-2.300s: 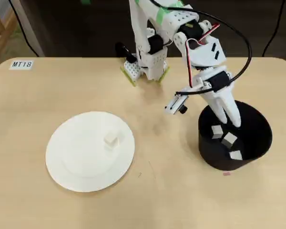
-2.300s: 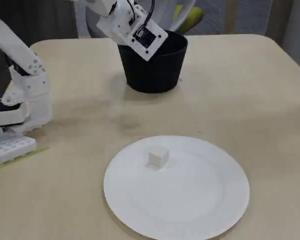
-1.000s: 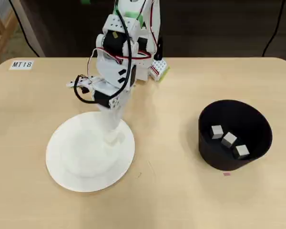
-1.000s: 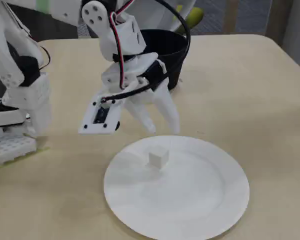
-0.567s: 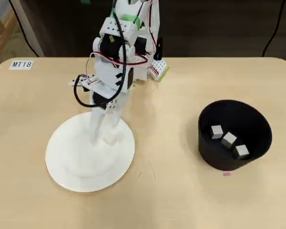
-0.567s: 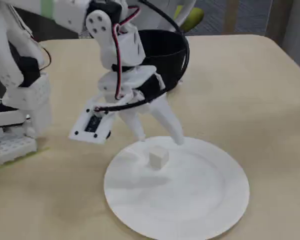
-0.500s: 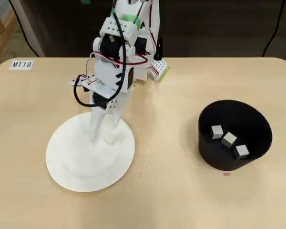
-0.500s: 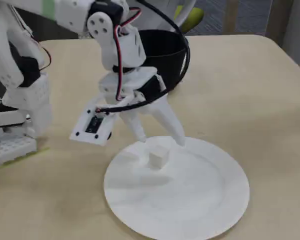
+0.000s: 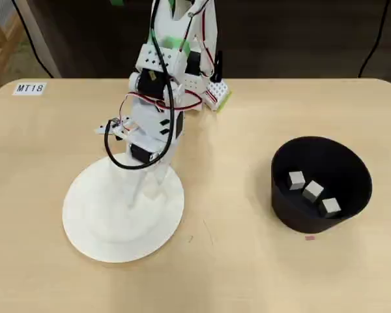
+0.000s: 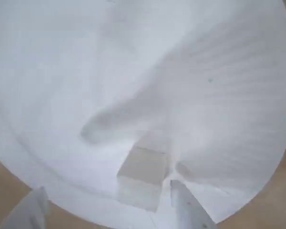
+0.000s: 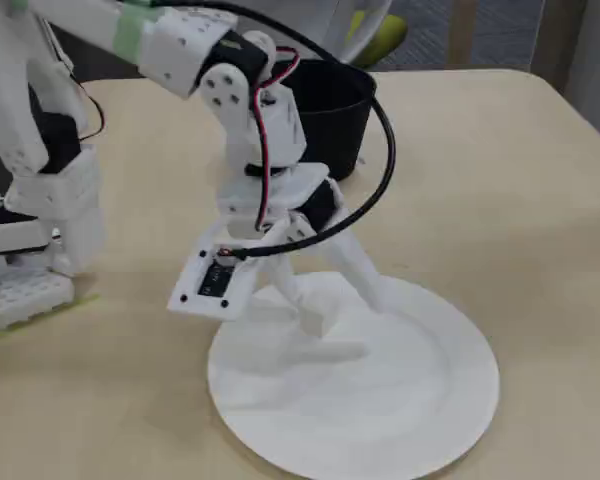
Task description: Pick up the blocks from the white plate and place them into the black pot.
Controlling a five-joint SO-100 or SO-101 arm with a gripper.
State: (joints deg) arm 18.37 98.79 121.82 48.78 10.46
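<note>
Pot: you have three blocks (image 9: 311,191) lying in the pot (image 9: 352,195), which stands on the worktop (image 9: 247,274) well apart from the plate, at the right of the overhead view.
Plate: one block (image 10: 142,171) is left on the plate (image 9: 98,228); in the fixed view it sits toward the plate's far-left part, by the rim.
Tool: your tool (image 11: 340,305) is down at the plate with its fingers spread apart, one on each side of the last block.
Contact: in the wrist view one finger (image 10: 183,205) stands just beside the block and the other is well off to the left; you are not gripping yet.
Overhead: the block shows only faintly there, so go by the other two views.
Progress: by my reckoning three of four are done, and you are at the start of the last pick.
Left to do: close on the block, lift it, carry it across to the pot and let it go inside.
Watch: the block is small and sits off-centre between the fingers, so it may slide as you close.
</note>
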